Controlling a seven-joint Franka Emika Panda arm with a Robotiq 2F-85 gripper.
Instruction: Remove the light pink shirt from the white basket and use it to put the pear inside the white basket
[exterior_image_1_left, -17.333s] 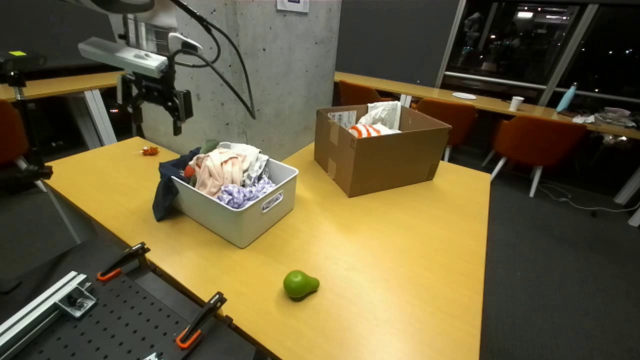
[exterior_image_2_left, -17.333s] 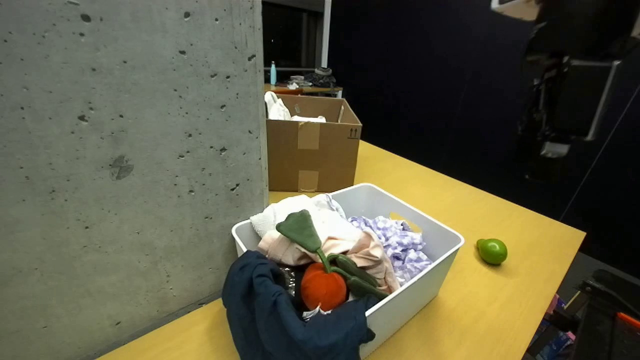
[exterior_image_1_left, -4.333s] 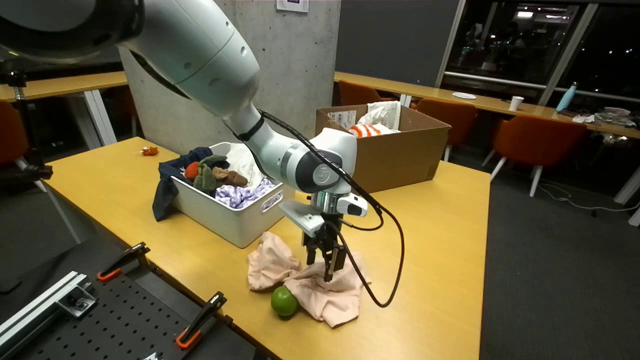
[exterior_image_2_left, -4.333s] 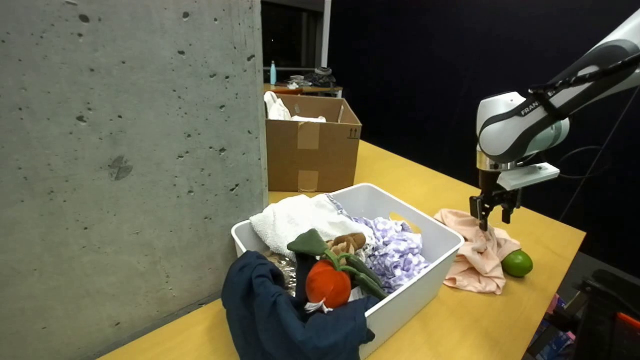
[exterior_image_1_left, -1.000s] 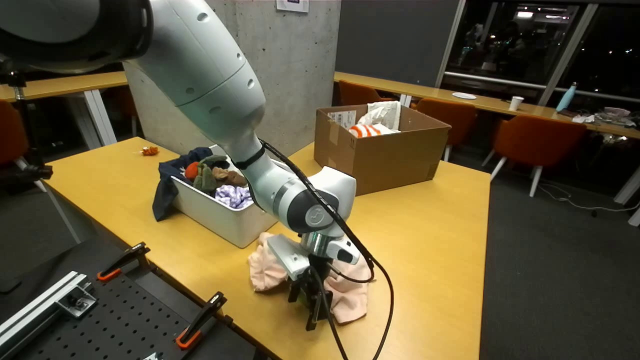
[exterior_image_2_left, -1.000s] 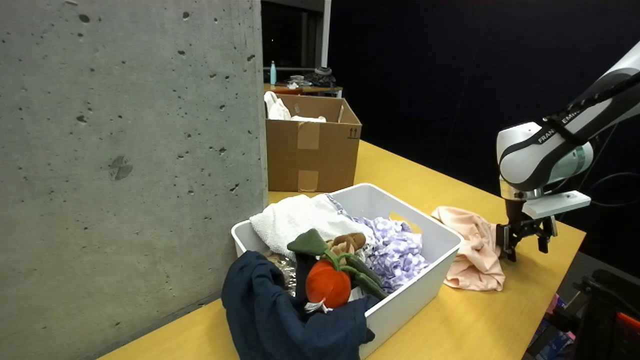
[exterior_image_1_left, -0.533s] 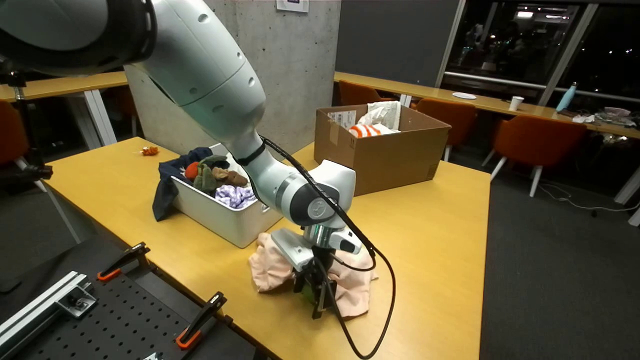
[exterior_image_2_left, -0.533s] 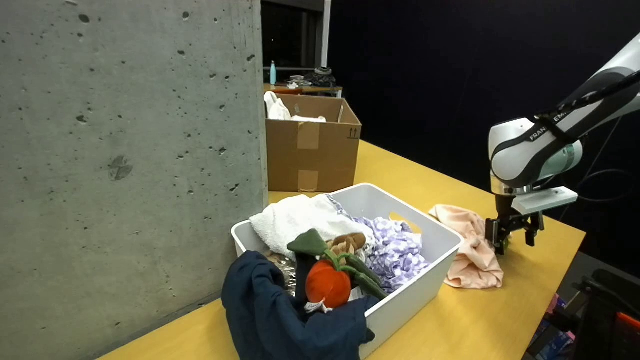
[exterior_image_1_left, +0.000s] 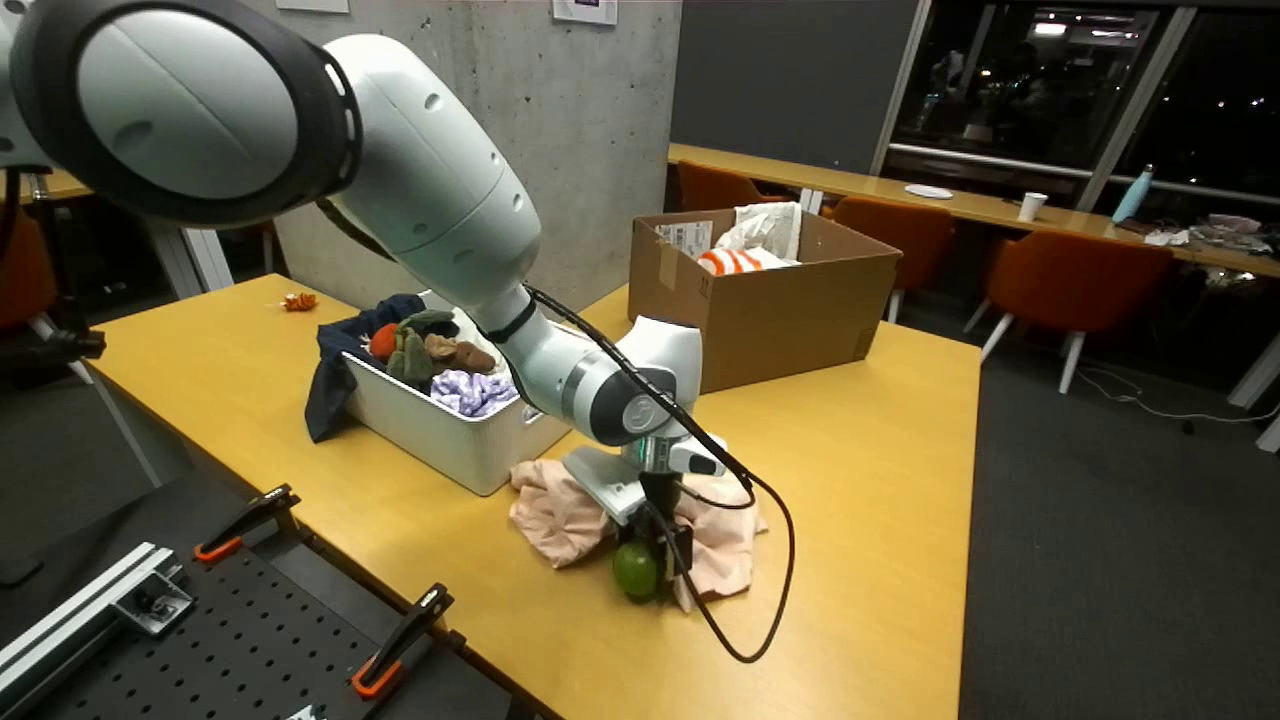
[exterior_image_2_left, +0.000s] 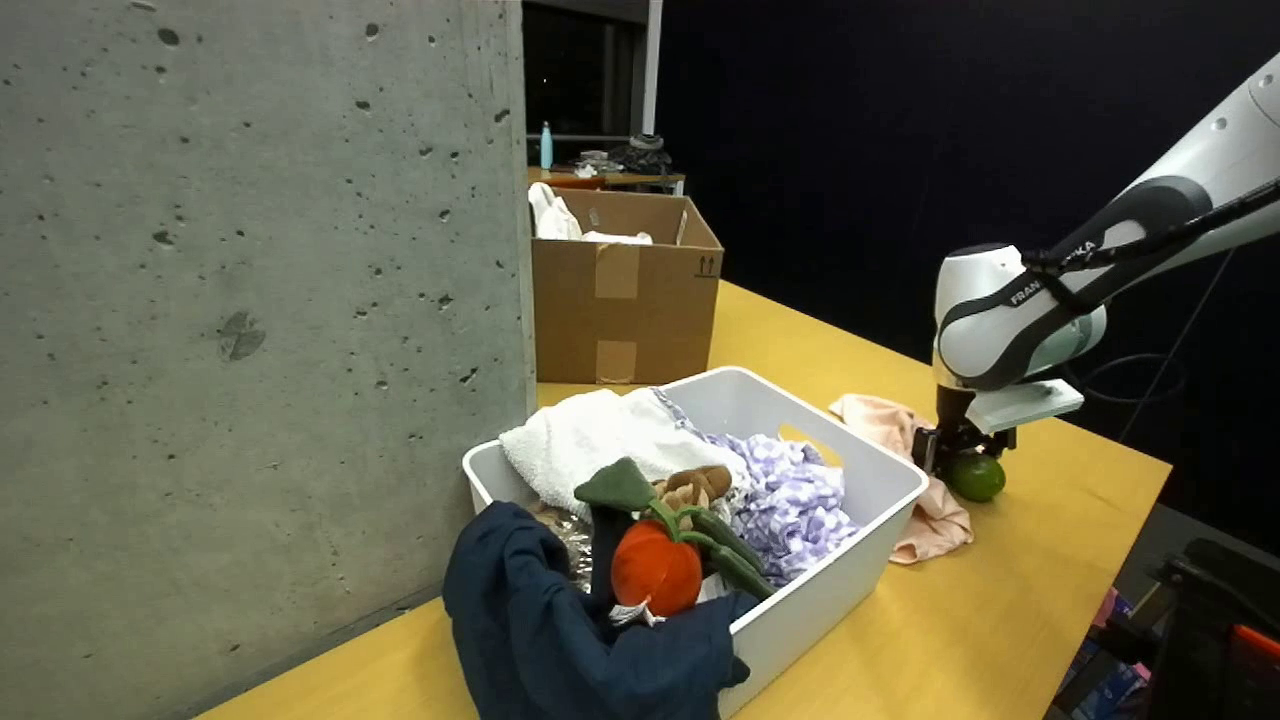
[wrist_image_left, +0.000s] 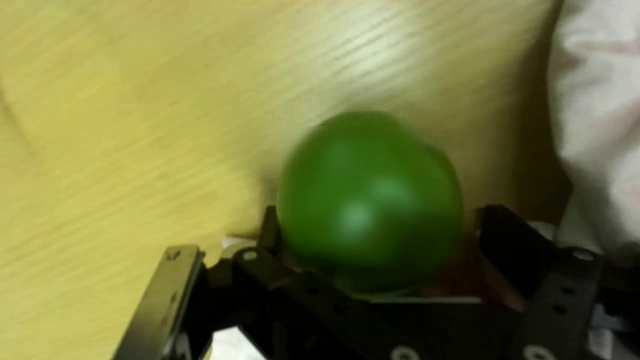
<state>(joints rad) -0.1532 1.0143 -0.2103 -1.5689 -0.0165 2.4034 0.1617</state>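
Navy cloth (exterior_image_1_left: 335, 385) drapes, in an exterior view, over the left side of the white basket (exterior_image_1_left: 430, 435), which holds plush pieces (exterior_image_1_left: 410, 358) and purple-checked cloth (exterior_image_1_left: 470, 393). Rightward, the light pink shirt (exterior_image_1_left: 560, 512) lies rumpled on the table (exterior_image_1_left: 850, 480), on both sides of the gripper (wrist_image_left: 382, 232), whose jaws stand apart with the pear (exterior_image_1_left: 635, 572) between them; whether they touch it is unclear. Further right stands a brown cardboard box (exterior_image_1_left: 790, 325).

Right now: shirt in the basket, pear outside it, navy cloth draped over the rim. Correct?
Not the shirt: it lies on the table, outside the basket, in both exterior views. The pear and the navy cloth are as you say.
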